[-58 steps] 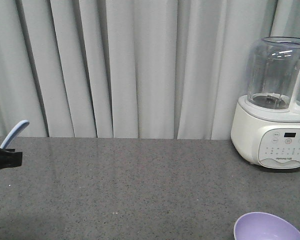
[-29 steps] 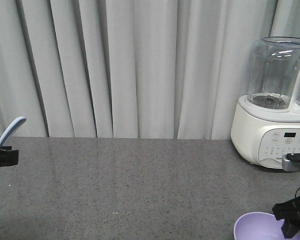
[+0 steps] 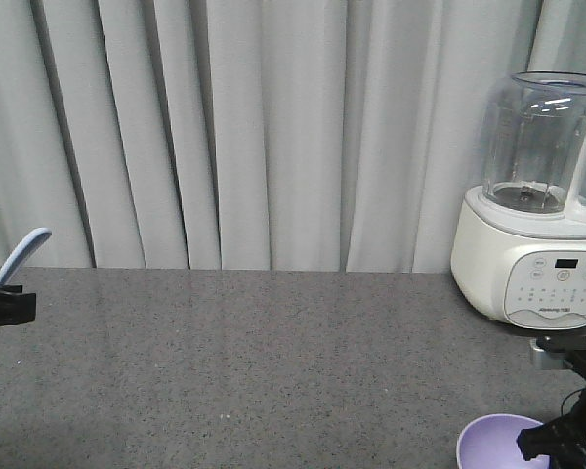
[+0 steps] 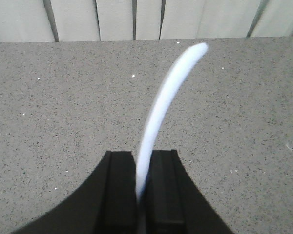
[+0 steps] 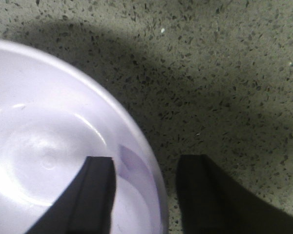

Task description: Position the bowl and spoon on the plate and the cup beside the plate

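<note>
- Fingers (image 5: 100, 190) of our right gripper (image 5: 146, 165) straddle the bowl (image 5: 49, 136) rim, spread, bowl on counter (image 5: 234, 73).
- Our left gripper (image 4: 140, 187) pinches the spoon (image 4: 161, 97), lifted.
- We see no plate or cup; nothing arranged yet.

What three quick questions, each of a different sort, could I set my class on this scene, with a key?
1. True or false: the left hand is shut on the spoon.
2. The right hand is: A shut on a cup; B open, straddling the rim of the bowl; C open, far from the bowl.
3. Fill in: the bowl's colour is ____.
Key: 1 true; 2 B; 3 purple.
</note>
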You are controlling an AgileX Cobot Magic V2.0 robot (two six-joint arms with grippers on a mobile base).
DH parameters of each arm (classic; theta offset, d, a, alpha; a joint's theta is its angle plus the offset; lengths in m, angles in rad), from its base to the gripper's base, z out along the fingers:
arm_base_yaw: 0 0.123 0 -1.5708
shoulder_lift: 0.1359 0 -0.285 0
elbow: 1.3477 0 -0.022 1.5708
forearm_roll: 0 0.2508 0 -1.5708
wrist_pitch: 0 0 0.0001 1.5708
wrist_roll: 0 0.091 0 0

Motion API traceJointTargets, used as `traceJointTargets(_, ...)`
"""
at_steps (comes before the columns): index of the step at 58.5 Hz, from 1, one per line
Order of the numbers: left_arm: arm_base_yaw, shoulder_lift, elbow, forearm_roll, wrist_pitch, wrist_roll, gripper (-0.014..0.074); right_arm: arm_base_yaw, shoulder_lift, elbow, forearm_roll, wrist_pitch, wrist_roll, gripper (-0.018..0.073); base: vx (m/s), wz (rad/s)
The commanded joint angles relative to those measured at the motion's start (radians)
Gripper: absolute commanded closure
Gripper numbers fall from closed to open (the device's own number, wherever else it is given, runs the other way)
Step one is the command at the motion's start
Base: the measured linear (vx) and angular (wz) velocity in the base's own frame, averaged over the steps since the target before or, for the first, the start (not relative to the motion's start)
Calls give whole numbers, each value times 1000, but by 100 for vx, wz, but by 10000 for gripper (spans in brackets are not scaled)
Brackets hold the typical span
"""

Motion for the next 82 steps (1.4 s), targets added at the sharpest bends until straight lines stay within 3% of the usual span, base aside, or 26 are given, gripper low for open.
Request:
traceJointTargets(1,-3,-28,-27,-3,-81,0,596,-2,-40,-23,2,-28,-10,317,0,0)
traceJointTargets(15,-3,-28,-27,-3,-81,0,596,-2,-40,-23,2,-23,-14,573,0,0)
traceJointTargets(27,-3,-28,-27,-3,-81,0,596,-2,-96,-23,6,-65,-14,573,0,0)
traceJointTargets(39,-3,-52,-27,-3,-69,0,596,-2,-292,-23,44,-167,-10,573,0,0)
traceJointTargets(58,-2,-131,-18,62,-44,0,596,-1,-600,3,81,-255,-63,573,0,0)
traceJointTargets(64,-2,-206,68,62,-60,-6,596,-1,-725,108,81,-317,-67,571,0,0)
traceJointTargets(71,-2,-318,205,62,-156,-33,596,-1,-853,221,60,-406,-63,572,0,0)
traceJointTargets(76,-2,-381,267,61,-218,-49,596,-1,-892,250,52,-411,-63,572,0,0)
traceJointTargets(82,-2,-422,294,61,-212,-57,596,-1,-905,256,53,-407,-63,572,0,0)
